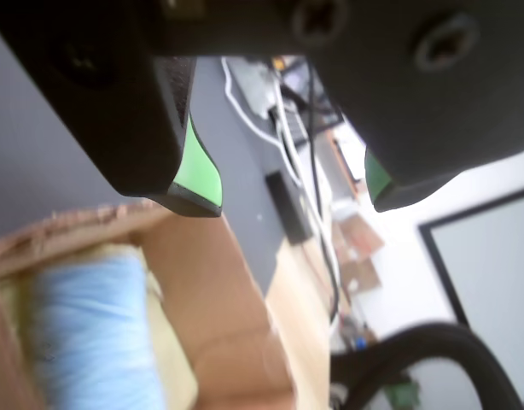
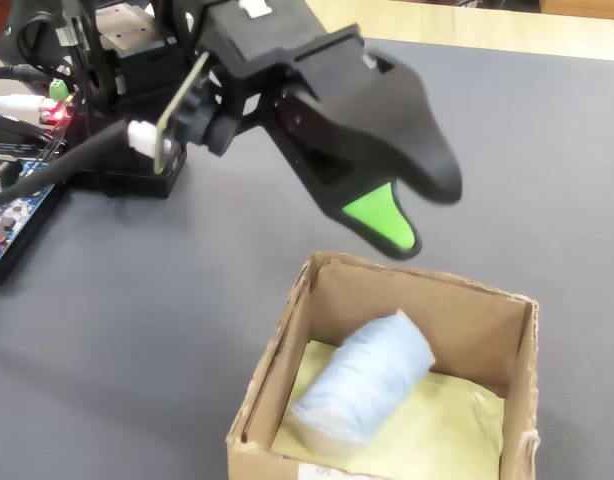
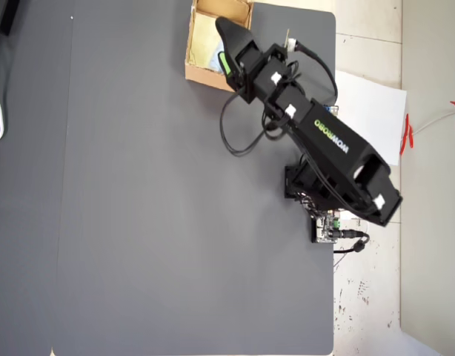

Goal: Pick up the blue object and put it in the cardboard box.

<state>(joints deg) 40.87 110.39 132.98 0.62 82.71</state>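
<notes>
Two green-padded jaws of the claw (image 1: 292, 201) stand wide apart in the wrist view and grasp nothing. The blue yarn roll (image 2: 365, 390) lies on its side inside the cardboard box (image 2: 287, 345), below the claw and apart from it; by that, the placing step appears complete.

Risks, left to right in the fixed view:
- The far box wall sits just under the lower jaw. A low retreat could catch the rim and drag or tip the box.
- The roll rests at a slant on the pale yellow lining (image 2: 457, 420); a knock to the box could shift it.
- The black cable (image 3: 235, 137) loops near the arm in the overhead view and could snag.

Limits of view: the wrist view is blurred and crops the roll. In the overhead view, the arm covers most of the box interior. In the fixed view, the box front is cut off.
</notes>
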